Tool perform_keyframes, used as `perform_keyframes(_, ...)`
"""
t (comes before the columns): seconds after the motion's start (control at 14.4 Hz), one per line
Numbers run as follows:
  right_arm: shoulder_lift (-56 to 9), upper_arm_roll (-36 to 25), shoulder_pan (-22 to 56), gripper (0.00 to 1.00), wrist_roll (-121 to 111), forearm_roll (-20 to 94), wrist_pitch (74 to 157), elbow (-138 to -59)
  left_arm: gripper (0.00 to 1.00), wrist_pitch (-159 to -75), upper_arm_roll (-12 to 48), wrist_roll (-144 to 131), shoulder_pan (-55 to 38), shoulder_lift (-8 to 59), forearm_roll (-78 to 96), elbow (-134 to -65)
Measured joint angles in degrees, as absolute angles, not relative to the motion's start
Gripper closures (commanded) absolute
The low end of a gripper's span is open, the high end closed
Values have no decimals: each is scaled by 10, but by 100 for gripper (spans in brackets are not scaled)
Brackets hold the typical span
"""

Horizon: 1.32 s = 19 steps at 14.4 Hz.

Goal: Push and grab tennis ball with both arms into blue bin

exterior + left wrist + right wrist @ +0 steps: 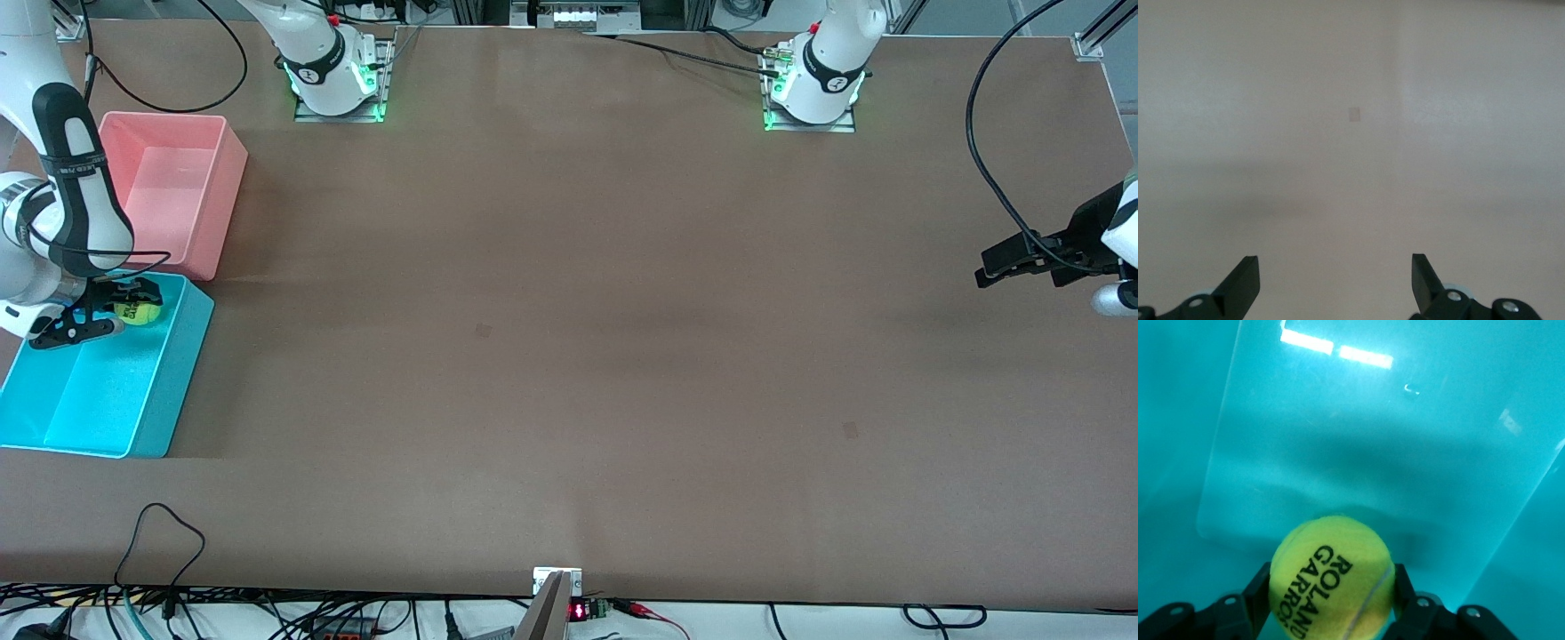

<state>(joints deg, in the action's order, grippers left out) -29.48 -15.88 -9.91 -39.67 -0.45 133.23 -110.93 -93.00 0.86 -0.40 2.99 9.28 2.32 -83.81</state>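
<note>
The yellow-green tennis ball (138, 312) with dark lettering sits between the fingers of my right gripper (133, 307), which is opening to let it go over the blue bin (98, 418). In the right wrist view the ball (1331, 577) is between both black fingers, with the bin's cyan floor (1371, 447) below it. My left gripper (1000, 264) hangs open and empty over the bare table at the left arm's end. In the left wrist view its gripper (1335, 277) has its fingers spread wide over plain brown tabletop.
A pink bin (173, 191) stands just farther from the front camera than the blue bin, almost touching it. Cables hang along the table's front edge (160, 533) and near the left arm. The brown table (578, 311) carries two small tape marks.
</note>
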Motion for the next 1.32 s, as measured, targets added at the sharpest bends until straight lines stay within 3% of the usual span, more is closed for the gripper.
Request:
perform_keyframes(0.35,-285,-157,-97,0,-397,-4,1332,-1080,0,-930,9,-4,30,93,23,-838)
perform_keyframes(0.62,-225,-154,-81,0,-397,-4,1296,-1052,0,-932,8,-4,30,86,23,-851)
perform_keyframes(0.97,-132,-137,-45,0,-397,-3,1143,-969,0,-972,10,-3,30,44,23,-919)
perform_keyframes(1.32,-76,-95,-43,0,-346,58,1046,-939,0,-976,19,-3,29,34,23,-931)
